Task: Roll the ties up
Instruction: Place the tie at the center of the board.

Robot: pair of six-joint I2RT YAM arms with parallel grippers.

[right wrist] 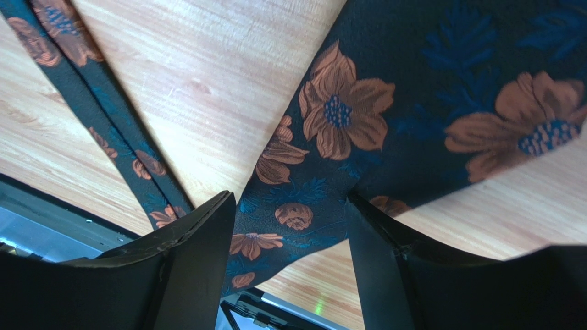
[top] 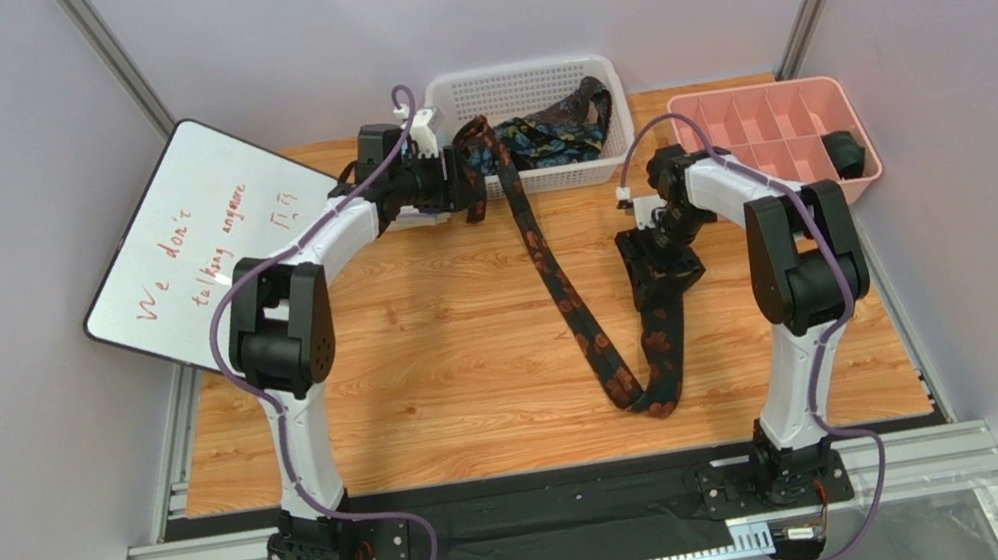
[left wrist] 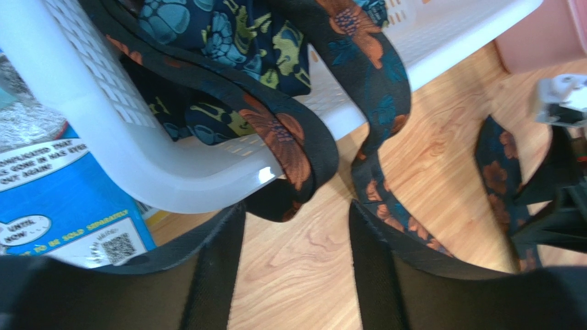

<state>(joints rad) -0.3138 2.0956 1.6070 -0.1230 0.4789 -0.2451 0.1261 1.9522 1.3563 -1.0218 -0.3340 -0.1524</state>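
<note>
Top external shows me one tie [top: 570,299] trailing from the white basket [top: 516,70] across the table [top: 399,373], folding near the front and rising to the right gripper [right wrist: 293,206]. Its fingers straddle the wide end; I cannot tell if they pinch. Other ties [top: 557,134] lie in the basket. The blue packet [left wrist: 62,199] reads "to be sold separately", the whiteboard [top: 209,237] "We don't talking anymore". The left gripper [left wrist: 296,213], reached to the basket's corner, has fingers apart, holding nothing.

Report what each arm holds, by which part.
Nothing sits in the left jaws. The wide end of the tie sits between the right jaws; whether they grip it cannot be told.
</note>
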